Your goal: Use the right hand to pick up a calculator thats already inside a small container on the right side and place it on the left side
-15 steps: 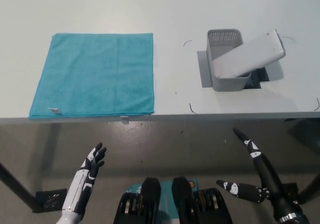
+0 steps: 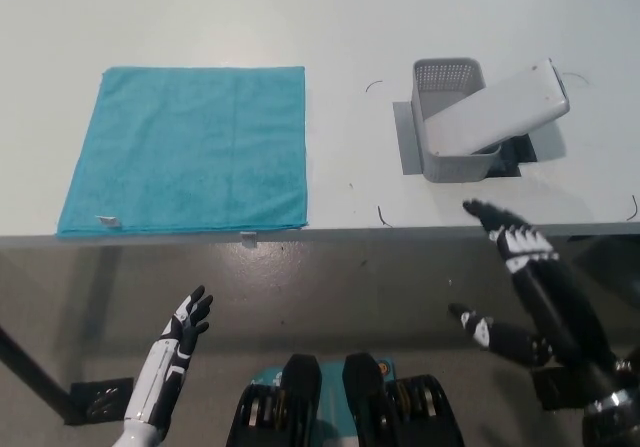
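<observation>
Nearest the camera, below the table edge at lower left, the white left hand (image 2: 186, 324) rests with its fingers loosely apart, holding nothing. At lower right, the black right hand (image 2: 520, 267) reaches upward with its fingers spread and empty; its fingertips (image 2: 478, 209) overlap the near edge of the pale grey table (image 2: 330, 27), short of the container and not touching it. Beyond the edge, on the table's left half, a square turquoise microfibre cloth (image 2: 190, 147) lies flat, its near hem almost flush with the table edge and a small white label at its near-left corner. On the right half stands a small grey perforated plastic basket (image 2: 445, 117), set on a darker grey flat mat (image 2: 407, 147) that shows at its left and right sides. The pale grey rectangular calculator (image 2: 500, 107) sits inside this basket, tilted: its lower end is within the near part of the basket and its upper end projects over the right rim. Thin dark curved marks are drawn on the table around the basket.
</observation>
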